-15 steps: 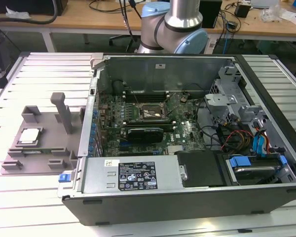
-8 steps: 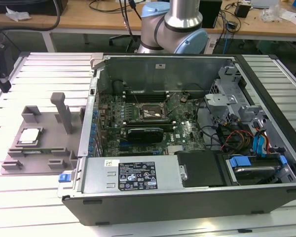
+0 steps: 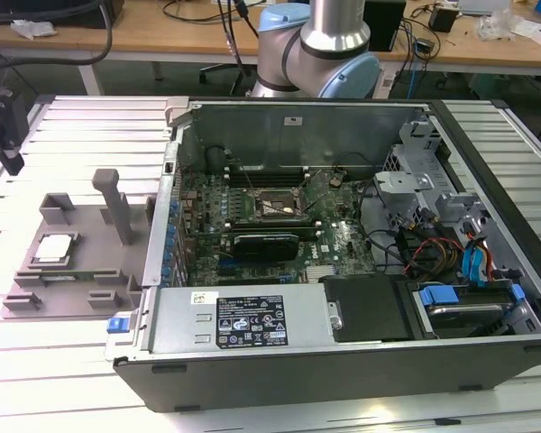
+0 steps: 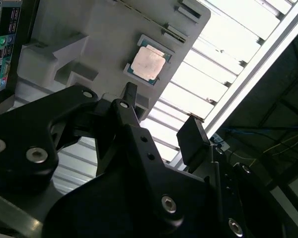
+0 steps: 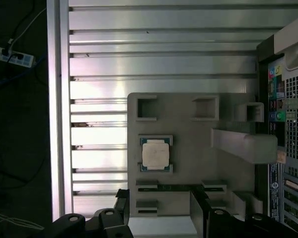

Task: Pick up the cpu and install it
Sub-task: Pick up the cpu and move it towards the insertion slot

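Note:
The cpu (image 3: 54, 248) is a small square chip with a silvery top, lying flat in a recess of the grey fixture tray (image 3: 86, 271) on the exterior view's left. Both wrist views show the cpu (image 5: 155, 153) (image 4: 148, 62) lying on the tray (image 5: 188, 129) (image 4: 89, 34). My black gripper (image 3: 9, 153) hangs over the slatted table, beyond the tray's far left corner and apart from the chip. It stands open (image 5: 160, 208) (image 4: 161, 119) with nothing between its fingers. The black socket frame (image 3: 272, 206) sits on the motherboard inside the open computer case.
The open computer case (image 3: 343, 361) fills the middle and right of the table, its metal wall right beside the tray. A tall grey post (image 3: 117, 207) rises from the tray near the chip. The arm's base (image 3: 316, 54) stands behind the case.

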You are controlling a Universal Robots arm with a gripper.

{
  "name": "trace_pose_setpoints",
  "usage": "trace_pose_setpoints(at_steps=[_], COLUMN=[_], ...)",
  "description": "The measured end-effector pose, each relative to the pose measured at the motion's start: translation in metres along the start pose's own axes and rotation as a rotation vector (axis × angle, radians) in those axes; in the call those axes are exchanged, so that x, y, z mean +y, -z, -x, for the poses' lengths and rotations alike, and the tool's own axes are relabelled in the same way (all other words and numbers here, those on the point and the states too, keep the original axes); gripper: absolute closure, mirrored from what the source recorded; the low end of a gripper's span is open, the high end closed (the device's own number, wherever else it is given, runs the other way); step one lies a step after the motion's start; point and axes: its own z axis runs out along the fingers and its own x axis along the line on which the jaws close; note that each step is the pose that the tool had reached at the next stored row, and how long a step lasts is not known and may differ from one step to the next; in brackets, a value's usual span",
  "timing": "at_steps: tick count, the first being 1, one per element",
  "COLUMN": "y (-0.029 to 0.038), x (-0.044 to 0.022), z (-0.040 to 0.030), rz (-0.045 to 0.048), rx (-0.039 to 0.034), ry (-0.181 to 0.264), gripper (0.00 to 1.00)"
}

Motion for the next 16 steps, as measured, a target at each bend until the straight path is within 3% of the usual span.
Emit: trace_pose_setpoints(at_steps=[9,16], y=[-0.0103,-0.0268], x=[0.0002,0.0007], z=[0.0,0.0016], rz=[0.0001,-0.0033], rx=[0.0,-0.0001], ry=[0.0,0.001], gripper=[0.4,0.4])
